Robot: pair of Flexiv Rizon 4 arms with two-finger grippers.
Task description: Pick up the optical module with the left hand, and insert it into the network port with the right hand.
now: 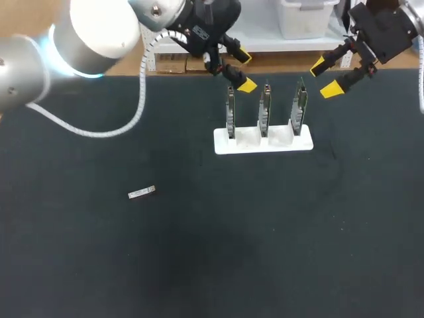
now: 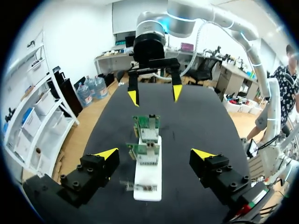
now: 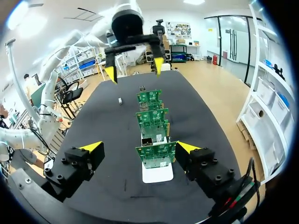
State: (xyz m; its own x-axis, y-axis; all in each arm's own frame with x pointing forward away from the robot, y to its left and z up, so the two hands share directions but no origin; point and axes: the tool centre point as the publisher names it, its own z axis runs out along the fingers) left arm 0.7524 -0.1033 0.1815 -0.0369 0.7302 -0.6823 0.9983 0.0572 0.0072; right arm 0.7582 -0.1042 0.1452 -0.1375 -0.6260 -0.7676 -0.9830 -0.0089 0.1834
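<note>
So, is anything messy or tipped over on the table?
Nothing is broken or tipped. The three circuit cards stand upright in their white holder. The small optical module lies alone on the black table, slightly slanted.

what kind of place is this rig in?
Probably a robotics test bench: a black-matted table, three circuit cards upright in a white stand, and a small optical module lying loose.

Left claw [image 1: 244, 71], right claw [image 1: 324, 77]: both spread

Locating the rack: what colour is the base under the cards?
White; the base shows best in head view.
</note>
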